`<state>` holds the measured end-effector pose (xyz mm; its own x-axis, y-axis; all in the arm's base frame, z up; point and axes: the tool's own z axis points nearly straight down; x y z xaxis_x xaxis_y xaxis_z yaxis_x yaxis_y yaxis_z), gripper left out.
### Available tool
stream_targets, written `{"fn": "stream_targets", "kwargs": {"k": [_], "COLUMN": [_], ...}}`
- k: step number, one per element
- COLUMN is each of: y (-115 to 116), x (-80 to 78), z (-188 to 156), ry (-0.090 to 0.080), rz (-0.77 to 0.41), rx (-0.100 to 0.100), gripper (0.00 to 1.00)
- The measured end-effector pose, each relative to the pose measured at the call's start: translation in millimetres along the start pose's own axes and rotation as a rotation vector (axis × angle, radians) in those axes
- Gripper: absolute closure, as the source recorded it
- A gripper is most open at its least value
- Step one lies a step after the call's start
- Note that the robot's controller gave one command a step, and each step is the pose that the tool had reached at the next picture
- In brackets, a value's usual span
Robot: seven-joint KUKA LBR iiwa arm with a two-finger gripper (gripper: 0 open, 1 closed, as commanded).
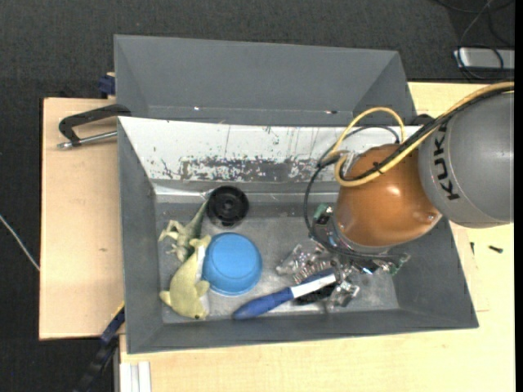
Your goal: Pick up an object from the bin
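End effector (345, 278): low in the grey bin (245, 80), at the front corner on the arm's side, tucked under the orange cover (380, 207). Honestly can't tell if it's wide, narrow or holding anything.
Right under it: the white-and-black head end of a blue-handled brush (274, 299) lying flat along the front wall, with a crumpled shiny silver thing (301, 260) just beside it.
Arm: the grey link (474, 170) is cut off by the frame edge; cables (372, 117) loop over the cover.
Hidden: the cover covers much of the end effector.
Further out: blue cup (232, 264), pale yellow-green dinosaur toy (189, 288) right against it, black round cap (226, 205) near the back wall.
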<state>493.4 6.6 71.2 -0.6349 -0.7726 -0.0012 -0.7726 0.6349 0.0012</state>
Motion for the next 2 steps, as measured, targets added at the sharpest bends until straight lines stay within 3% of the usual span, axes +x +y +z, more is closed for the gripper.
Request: {"fn": "stream_targets", "kwargs": {"k": [1, 2], "y": [22.1, 20.4], "x": [-29.7, -29.7], "z": [-0.4, -2.5], "ry": [-0.001, -0.001], "rz": [-0.134, -0.129], "rx": [0.005, 0.007], "gripper": [0.0, 1.0]}}
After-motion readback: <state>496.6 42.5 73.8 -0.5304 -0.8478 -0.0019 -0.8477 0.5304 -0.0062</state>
